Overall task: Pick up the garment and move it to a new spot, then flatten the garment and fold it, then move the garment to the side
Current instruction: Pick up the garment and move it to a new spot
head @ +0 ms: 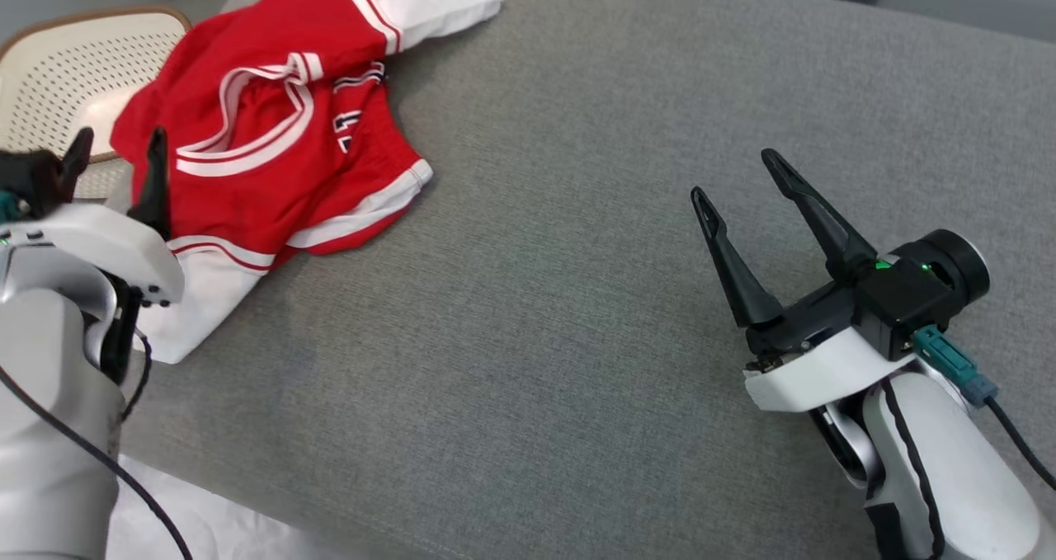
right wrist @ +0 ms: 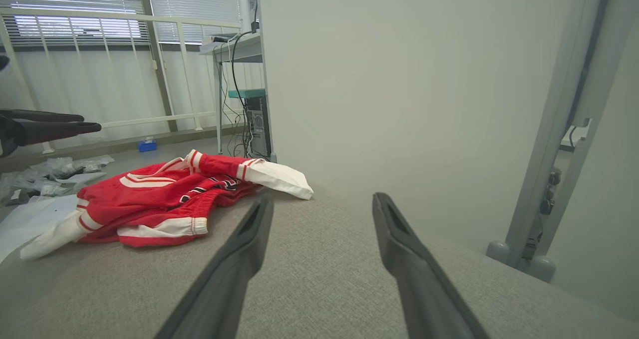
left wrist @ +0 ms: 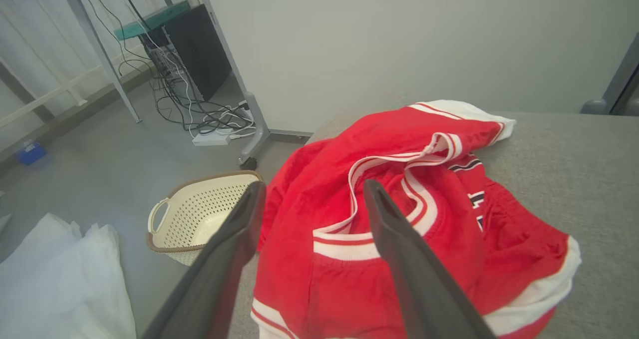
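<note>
Grey woven fabric surface [head: 577, 214] is carrying the crumpled red-and-white jersey garment [head: 272, 156] at its far left corner, with the long axis running near-to-far along the left edge. Left gripper [head: 115, 172] is hovering at the near-left hem, fingers spread wide and pointing across it, so it's the nearer arm. Right gripper [head: 738, 182] is sitting well apart to the right, fingers equally spread. Dark lettering is peeking from the folds, unreadable.
</note>
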You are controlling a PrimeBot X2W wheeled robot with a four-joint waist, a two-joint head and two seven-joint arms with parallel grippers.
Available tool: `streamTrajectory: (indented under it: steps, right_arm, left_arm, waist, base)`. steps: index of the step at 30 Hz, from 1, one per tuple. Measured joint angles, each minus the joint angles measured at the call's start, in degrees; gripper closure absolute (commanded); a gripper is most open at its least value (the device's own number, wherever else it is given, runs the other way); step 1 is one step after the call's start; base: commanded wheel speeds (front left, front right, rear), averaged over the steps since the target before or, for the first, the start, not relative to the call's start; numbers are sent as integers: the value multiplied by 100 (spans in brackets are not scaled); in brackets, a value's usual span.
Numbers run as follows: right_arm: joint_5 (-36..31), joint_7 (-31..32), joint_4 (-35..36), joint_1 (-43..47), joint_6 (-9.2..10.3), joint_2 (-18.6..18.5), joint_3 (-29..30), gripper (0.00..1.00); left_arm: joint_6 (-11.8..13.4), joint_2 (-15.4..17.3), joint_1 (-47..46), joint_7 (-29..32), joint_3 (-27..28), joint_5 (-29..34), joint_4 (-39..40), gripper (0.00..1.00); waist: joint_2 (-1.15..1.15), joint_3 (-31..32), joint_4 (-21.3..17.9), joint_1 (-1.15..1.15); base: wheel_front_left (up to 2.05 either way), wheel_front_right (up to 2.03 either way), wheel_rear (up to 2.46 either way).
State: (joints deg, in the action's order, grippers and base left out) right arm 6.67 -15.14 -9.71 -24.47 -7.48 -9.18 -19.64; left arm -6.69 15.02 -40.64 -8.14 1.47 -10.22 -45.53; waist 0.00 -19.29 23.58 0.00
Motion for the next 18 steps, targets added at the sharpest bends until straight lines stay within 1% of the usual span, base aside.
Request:
streamTrajectory:
  steps: [4, 7, 12, 18]
  right_arm:
    - [12, -1, 60, -133, 0, -37, -44, 0]
    - [14, -1, 115, -224, 0, -56, -104, 0]
    - [38, -1, 189, -330, 0, -43, -87, 0]
    - [37, -1, 272, -339, 0, -23, -121, 0]
  left_arm:
    - [-57, 237, -688, 553, -205, -207, -587, 0]
    - [-59, 303, -1027, 1020, -479, -488, -911, 0]
    - [-75, 549, -1430, 1724, -968, -1102, -1123, 0]
    - [-75, 829, -1701, 2413, -1335, -1634, -1267, 0]
  waist:
    - [0, -362, -181, 0]
    - [0, -572, -331, 0]
    - [0, -845, -573, 0]
    - [0, -1066, -767, 0]
  base:
    - [0, 0, 0]
    - [0, 0, 0]
    - [0, 0, 0]
    - [0, 0, 0]
